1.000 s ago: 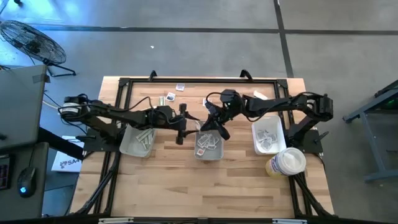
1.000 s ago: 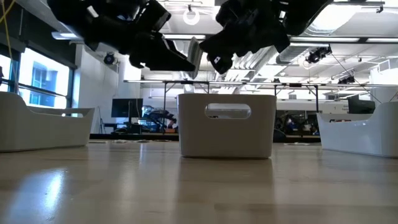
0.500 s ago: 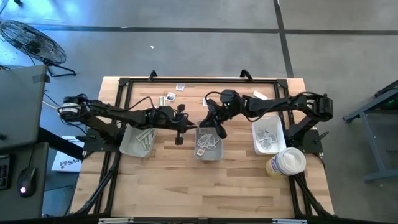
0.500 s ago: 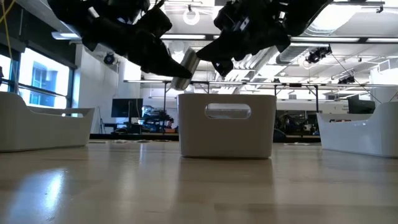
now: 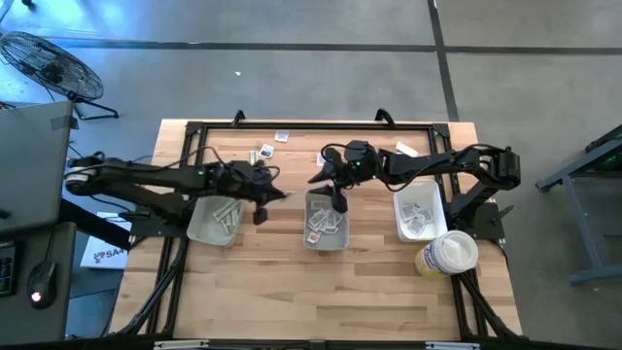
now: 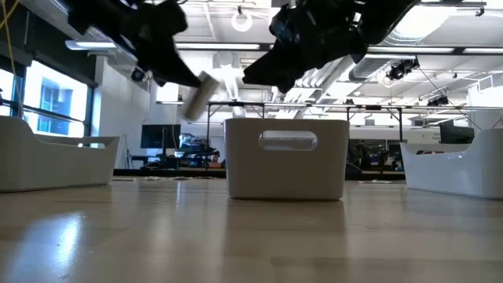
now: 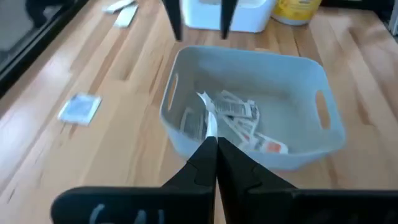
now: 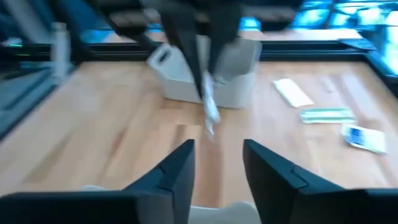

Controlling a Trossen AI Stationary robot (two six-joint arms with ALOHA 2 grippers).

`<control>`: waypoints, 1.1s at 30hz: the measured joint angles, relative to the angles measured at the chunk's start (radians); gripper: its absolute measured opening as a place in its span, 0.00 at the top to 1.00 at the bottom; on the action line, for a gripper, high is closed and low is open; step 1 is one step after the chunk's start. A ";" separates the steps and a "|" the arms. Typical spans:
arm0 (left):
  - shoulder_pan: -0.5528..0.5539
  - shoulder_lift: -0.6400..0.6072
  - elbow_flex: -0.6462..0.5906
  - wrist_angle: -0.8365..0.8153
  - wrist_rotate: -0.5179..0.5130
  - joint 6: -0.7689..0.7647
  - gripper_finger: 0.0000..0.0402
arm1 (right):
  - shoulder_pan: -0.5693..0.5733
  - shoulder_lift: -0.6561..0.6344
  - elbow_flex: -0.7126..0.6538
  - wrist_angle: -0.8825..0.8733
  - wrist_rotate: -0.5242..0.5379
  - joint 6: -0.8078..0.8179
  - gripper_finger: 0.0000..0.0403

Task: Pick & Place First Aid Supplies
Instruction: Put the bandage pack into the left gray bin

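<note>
The left gripper (image 7: 211,144) held a thin white packet (image 7: 207,118) pinched tight above the table, the right gripper (image 8: 217,158) hung open, and loose packets (image 5: 266,152) waited outside the trays (image 5: 327,239).

Trays (image 5: 326,220) flank bare front tabletop (image 5: 311,292)

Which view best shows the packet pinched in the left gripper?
The low view: the packet hangs tilted from the shut left gripper, clear of the tray. The left wrist view shows it edge-on; the right wrist view blurs it; the high view barely shows it.
</note>
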 joint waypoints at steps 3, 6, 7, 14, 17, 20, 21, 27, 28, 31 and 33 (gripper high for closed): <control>0.000 -0.091 0.000 -0.135 -0.034 -0.046 1.00 | 0.000 0.000 0.000 0.000 0.067 -0.003 0.63; 0.000 -0.176 0.000 -0.262 -0.064 -0.116 1.00 | -0.001 0.000 0.000 0.000 0.097 -0.003 0.60; 0.000 -0.203 0.000 -0.304 -0.069 -0.140 1.00 | -0.001 0.000 0.000 0.000 0.099 -0.003 0.60; 0.000 -0.373 0.058 -0.641 -0.048 -0.363 1.00 | 0.000 0.000 0.000 -0.002 0.099 0.001 0.60; 0.000 -0.402 0.081 -0.791 -0.037 -0.489 1.00 | 0.000 0.000 0.000 -0.002 0.099 0.005 0.60; 0.000 -0.402 0.080 -0.938 -0.047 -0.610 1.00 | 0.000 0.000 0.000 -0.002 0.099 0.005 0.60; 0.000 -0.391 0.080 -0.977 -0.051 -0.645 1.00 | 0.000 0.000 0.000 -0.003 0.099 0.005 0.60; -0.001 -0.317 -0.010 -0.945 0.064 -0.700 1.00 | 0.000 0.000 0.000 -0.003 0.099 0.006 0.61; -0.001 -0.305 -0.033 -0.919 0.081 -0.701 1.00 | 0.000 0.000 0.000 -0.003 0.099 0.006 0.61; 0.000 -0.261 -0.093 -0.876 0.083 -0.716 1.00 | 0.000 0.000 0.000 -0.004 0.100 0.017 0.60; 0.000 -0.237 -0.113 -0.857 0.067 -0.718 1.00 | 0.000 0.000 0.000 -0.006 0.100 0.017 0.60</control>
